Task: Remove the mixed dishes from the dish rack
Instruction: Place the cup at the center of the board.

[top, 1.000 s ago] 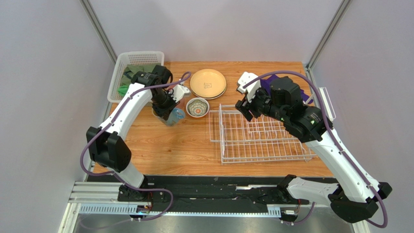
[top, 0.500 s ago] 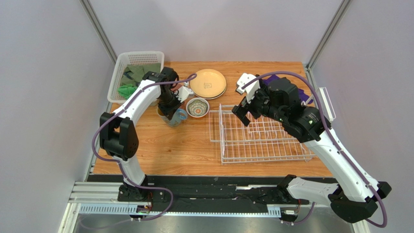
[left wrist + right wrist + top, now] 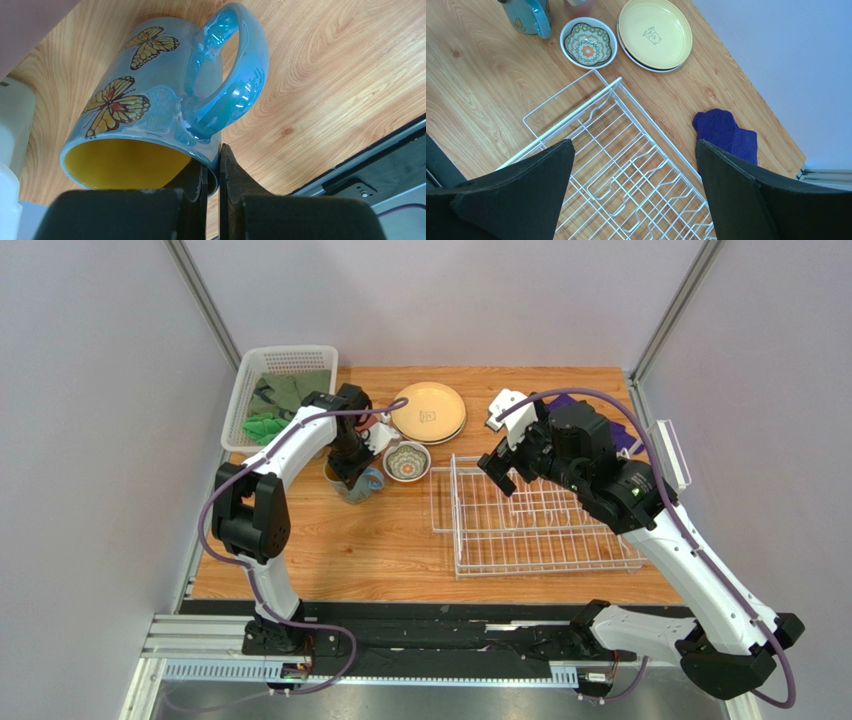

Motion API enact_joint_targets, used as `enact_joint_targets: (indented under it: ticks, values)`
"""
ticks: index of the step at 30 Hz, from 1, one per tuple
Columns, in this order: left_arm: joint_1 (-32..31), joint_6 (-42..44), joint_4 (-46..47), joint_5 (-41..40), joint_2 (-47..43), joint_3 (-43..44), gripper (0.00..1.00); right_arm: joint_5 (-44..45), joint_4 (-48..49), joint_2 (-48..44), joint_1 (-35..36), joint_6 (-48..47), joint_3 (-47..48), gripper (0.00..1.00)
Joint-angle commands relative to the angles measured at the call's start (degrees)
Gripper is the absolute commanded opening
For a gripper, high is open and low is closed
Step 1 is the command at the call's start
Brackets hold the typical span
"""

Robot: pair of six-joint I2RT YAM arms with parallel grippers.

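Observation:
The blue butterfly mug (image 3: 150,95) with its yellow inside is tilted just over the wood, left of the patterned bowl (image 3: 407,461). My left gripper (image 3: 213,167) is shut on the mug's rim, one finger inside and one outside; it shows from above (image 3: 354,466) with the mug (image 3: 364,483) below it. The cream-tan plates (image 3: 428,411) are stacked at the back. The pink tumbler (image 3: 577,6) stands beside the mug, mostly hidden. The white wire dish rack (image 3: 530,525) holds no dishes. My right gripper (image 3: 633,150) hangs open and empty over the rack's far left corner.
A white mesh basket (image 3: 262,368) with green cloths (image 3: 280,395) sits at the back left. A purple cloth (image 3: 725,131) lies behind the rack. The right wrist view also shows the bowl (image 3: 588,42), plates (image 3: 655,32) and mug (image 3: 528,15).
The left arm's elbow has swung in toward the table while its gripper stays shut on the mug near the bowl. The right gripper has shifted slightly left over the rack.

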Motion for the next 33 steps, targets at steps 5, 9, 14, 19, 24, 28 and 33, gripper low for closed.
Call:
enact_joint_targets:
  ticks: [5,9,14,19,24,28,33]
  values:
    - [-0.2,-0.8,2.7,-3.1,-1.0,0.6,0.00,0.7,2.4,-0.9,0.2,0.3,-0.1,1.00]
    - [-0.5,-1.2,3.0,-3.6,-0.7,0.4,0.00,0.4,1.7,-0.6,0.2,0.2,0.4,1.00]
    - [-1.5,-1.6,2.8,-3.9,-0.4,0.2,0.00,0.3,1.5,-0.6,0.2,0.1,0.4,1.00]
    - [-2.5,-1.9,2.9,-4.2,-0.3,0.2,0.08,0.3,1.4,-0.6,0.2,0.0,0.3,1.00]
    - [-2.9,-2.2,3.2,-4.7,-0.4,0.3,0.25,0.3,1.1,-1.1,0.2,-0.2,0.2,1.00]
    - [-3.0,-2.5,3.2,-4.5,-0.6,0.3,0.30,0.4,1.0,-1.4,0.2,-0.3,-0.2,1.00]
    - [-3.1,-2.9,3.4,-3.5,-2.0,0.4,0.38,0.7,1.3,-1.6,0.2,-0.3,-0.6,1.00]
